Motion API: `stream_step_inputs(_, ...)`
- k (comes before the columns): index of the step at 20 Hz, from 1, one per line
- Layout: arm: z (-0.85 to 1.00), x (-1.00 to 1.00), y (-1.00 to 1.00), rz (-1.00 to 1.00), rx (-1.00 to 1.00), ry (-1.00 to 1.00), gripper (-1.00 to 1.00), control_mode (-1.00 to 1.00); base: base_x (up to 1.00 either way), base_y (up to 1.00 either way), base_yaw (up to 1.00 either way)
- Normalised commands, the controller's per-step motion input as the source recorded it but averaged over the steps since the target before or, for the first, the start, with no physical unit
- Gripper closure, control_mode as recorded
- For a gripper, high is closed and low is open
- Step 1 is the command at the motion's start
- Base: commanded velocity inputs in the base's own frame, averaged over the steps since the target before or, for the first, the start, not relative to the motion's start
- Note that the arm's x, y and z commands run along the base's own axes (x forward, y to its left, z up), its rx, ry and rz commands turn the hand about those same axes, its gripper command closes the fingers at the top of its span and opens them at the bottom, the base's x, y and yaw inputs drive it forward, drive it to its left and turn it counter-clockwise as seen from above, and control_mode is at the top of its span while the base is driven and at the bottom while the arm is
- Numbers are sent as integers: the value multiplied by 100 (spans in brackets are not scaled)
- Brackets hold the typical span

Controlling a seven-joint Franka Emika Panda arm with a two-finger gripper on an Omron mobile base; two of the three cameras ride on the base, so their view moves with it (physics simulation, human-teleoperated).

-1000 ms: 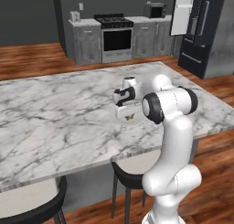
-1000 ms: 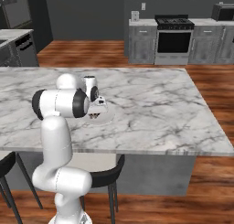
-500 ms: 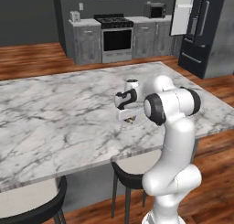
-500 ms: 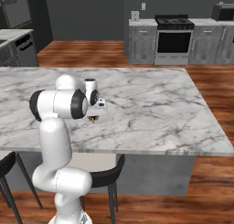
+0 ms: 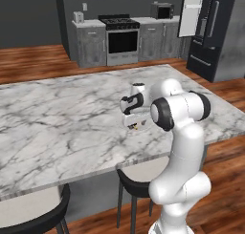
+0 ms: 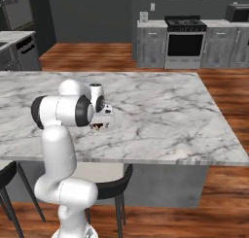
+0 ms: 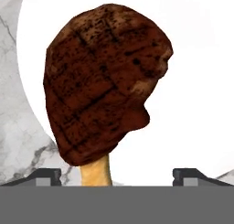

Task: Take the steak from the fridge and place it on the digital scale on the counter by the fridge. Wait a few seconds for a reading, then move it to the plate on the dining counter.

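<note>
While the steak (image 7: 103,81) is lying on the white plate (image 7: 196,104) on the dining counter (image 5: 57,123), it is being framed between the two dark fingertips (image 7: 43,175), which are standing wide apart at either side of it without touching it. Nothing is being gripped by the jaws. The plate is being cut off by the edges of the hand view, and in the base views the steak (image 6: 98,127) is being largely hidden beneath the gripper (image 5: 134,125), which is hanging close over the counter near its middle.
</note>
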Motion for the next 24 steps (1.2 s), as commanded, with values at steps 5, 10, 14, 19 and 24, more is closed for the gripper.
stream_step_inputs(5,48,-49,-8,-1,0,0,-100,-100,0,0,0)
stream_step_inputs(10,71,-78,-8,-2,3,0,-100,-100,0,0,0)
stream_step_inputs(14,37,-100,-21,-1,5,0,-100,-100,0,0,0)
stream_step_inputs(19,5,-100,-20,0,6,-3,-100,-100,0,0,0)
stream_step_inputs(24,6,-100,-6,0,3,-6,-100,-100,0,0,0)
